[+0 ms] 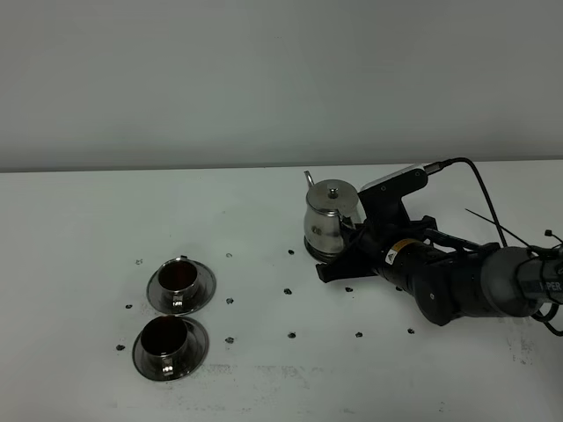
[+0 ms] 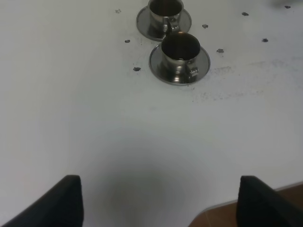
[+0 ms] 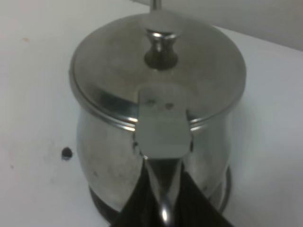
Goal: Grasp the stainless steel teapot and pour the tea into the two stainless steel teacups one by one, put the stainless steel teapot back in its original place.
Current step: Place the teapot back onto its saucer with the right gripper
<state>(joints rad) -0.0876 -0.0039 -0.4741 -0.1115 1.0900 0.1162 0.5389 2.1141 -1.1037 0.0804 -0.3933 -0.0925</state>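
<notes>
The stainless steel teapot (image 1: 330, 220) stands upright at the table's middle right, spout pointing away, and fills the right wrist view (image 3: 156, 94). A dark rim under its base (image 1: 319, 253) looks like the coaster disc. My right gripper (image 1: 348, 239) is at the pot's loop handle (image 3: 163, 142), with its dark fingers closed in on both sides of it. The two teacups sit on saucers at the front left, one behind (image 1: 179, 278) (image 2: 165, 7) and one in front (image 1: 165, 338) (image 2: 179, 47). Both hold dark tea. My left gripper (image 2: 161, 203) is open and empty, well short of the cups.
Small dark marks (image 1: 289, 291) dot the white table (image 1: 264, 378). The table's front edge, with brown floor beyond (image 2: 227, 215), shows close to the left gripper. A black cable (image 1: 479, 189) loops behind the right arm.
</notes>
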